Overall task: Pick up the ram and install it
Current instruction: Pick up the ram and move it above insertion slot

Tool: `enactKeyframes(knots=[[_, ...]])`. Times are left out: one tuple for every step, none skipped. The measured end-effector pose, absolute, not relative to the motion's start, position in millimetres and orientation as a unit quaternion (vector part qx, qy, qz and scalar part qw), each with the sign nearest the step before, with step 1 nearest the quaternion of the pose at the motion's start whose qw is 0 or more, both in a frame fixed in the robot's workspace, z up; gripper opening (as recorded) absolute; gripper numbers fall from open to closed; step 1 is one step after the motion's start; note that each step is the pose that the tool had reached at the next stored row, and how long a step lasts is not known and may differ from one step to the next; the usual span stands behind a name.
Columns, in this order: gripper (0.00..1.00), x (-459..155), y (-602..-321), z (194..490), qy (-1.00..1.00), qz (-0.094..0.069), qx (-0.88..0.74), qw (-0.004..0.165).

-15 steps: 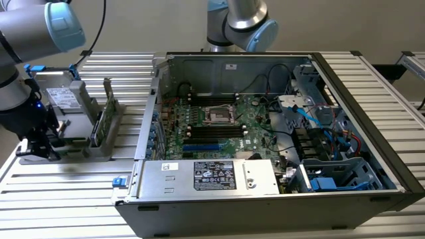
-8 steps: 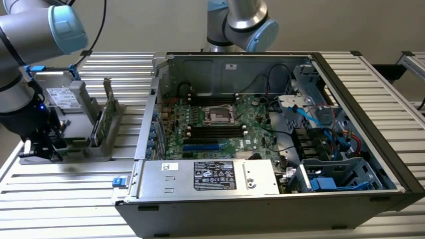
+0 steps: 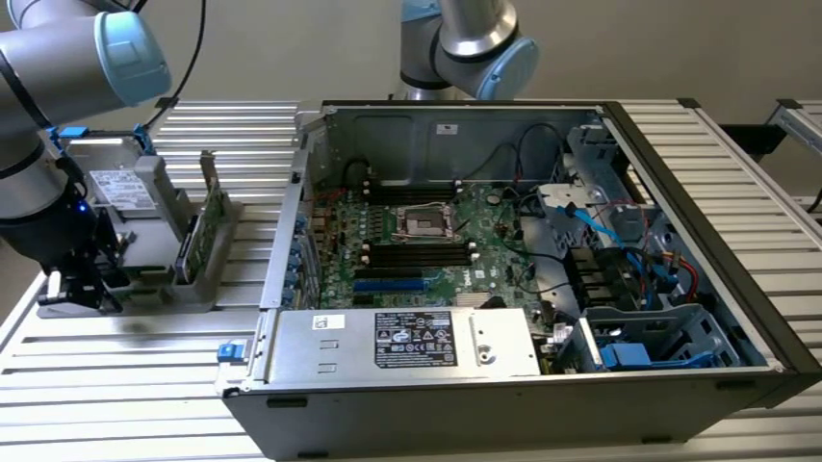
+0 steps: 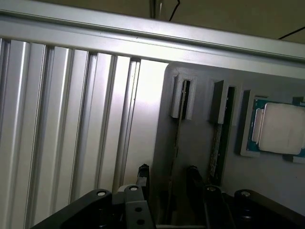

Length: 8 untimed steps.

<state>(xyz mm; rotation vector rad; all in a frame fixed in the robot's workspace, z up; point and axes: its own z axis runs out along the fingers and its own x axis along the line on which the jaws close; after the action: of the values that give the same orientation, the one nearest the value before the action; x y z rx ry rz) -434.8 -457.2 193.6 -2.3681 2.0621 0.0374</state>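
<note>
In the wrist view a ram (image 4: pixel 177 143), a thin green stick seen edge-on, stands in a slotted grey holder (image 4: pixel 190 143). My gripper (image 4: pixel 167 177) is open and straddles its near end. One black finger (image 4: pixel 143 175) is on each side, with a gap to the stick. A second ram stick (image 4: pixel 217 143) stands in the neighbouring slot. In the exterior view my gripper (image 3: pixel 77 287) hangs low over the holder (image 3: pixel 154 294) at that view's left end, and a green expansion card (image 3: pixel 192 245) stands upright to its right.
A square silver processor (image 4: pixel 282 128) lies in the holder beside the sticks. The open computer case (image 3: pixel 719 192) with its motherboard (image 3: pixel 424 241) fills the exterior view's middle and right, with a power supply box (image 3: pixel 411 339) at its front. A ribbed aluminium table (image 3: pixel 115 385) lies underneath. A second arm (image 3: pixel 469 43) stands behind the case.
</note>
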Motion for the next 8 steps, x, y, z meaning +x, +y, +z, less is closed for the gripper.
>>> enactKeyframes(knots=[[0.45,-434.8,-457.2,193.7,0.657,0.012,-0.754,0.001],[0.45,-434.8,-457.2,193.7,0.657,0.012,-0.754,0.001],[0.43,-434.8,-457.2,193.6,0.657,0.012,-0.754,0.001],[0.36,-434.8,-457.2,193.6,0.657,0.012,-0.754,0.001],[0.36,-434.8,-457.2,193.6,0.657,0.012,-0.754,0.001],[0.36,-434.8,-457.2,193.6,0.657,0.012,-0.754,0.001],[0.29,-434.8,-457.2,193.6,0.657,0.012,-0.754,0.001],[0.29,-434.8,-457.2,193.6,0.657,0.012,-0.754,0.001]])
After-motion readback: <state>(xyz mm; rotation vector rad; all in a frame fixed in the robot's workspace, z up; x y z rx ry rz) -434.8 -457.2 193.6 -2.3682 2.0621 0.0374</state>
